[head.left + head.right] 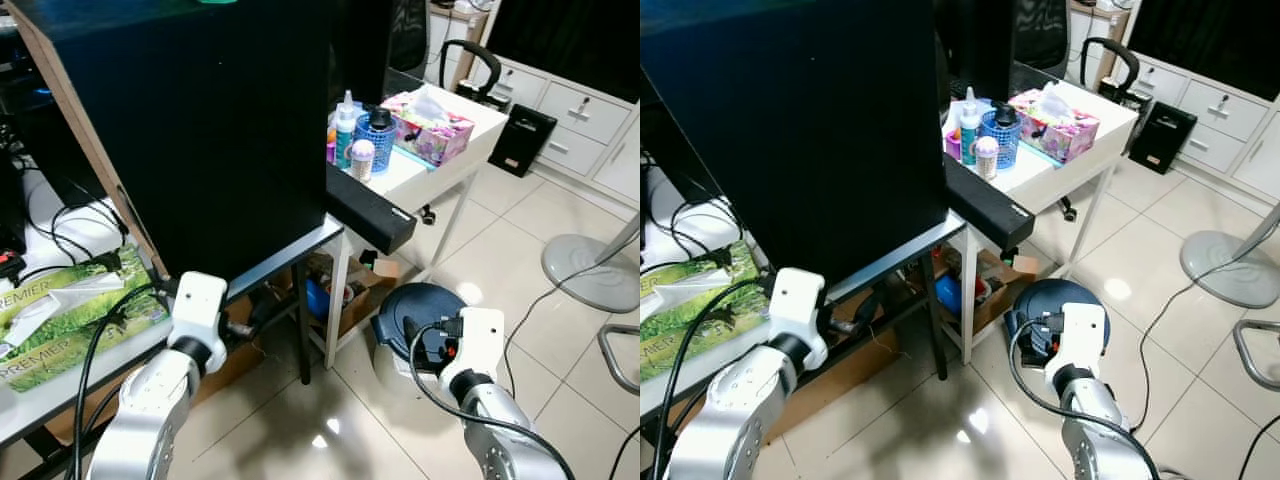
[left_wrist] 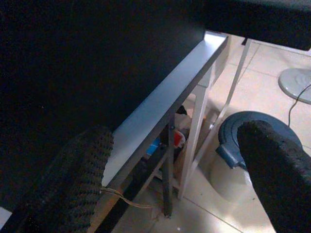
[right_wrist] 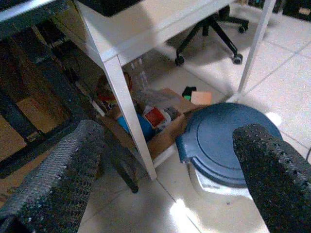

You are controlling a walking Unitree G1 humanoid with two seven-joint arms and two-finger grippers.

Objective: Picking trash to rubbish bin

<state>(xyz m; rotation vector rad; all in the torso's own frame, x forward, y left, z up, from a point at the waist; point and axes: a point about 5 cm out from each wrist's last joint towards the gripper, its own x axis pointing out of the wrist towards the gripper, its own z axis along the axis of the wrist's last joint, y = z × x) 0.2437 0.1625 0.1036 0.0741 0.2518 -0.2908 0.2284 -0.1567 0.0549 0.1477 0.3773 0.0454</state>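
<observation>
Head cameras look forward and down from above the counter point(image 1: 400, 180). Both wrist cameras look down towards the floor, sharing the blue-lidded bin point(image 3: 228, 141) on the right.

Floor: glossy pale tiles point(image 1: 520, 250), light is reflected.
Furniture: white table point(image 1: 440, 172), black office chair point(image 3: 214, 29), white drawers point(image 1: 580, 115).
</observation>
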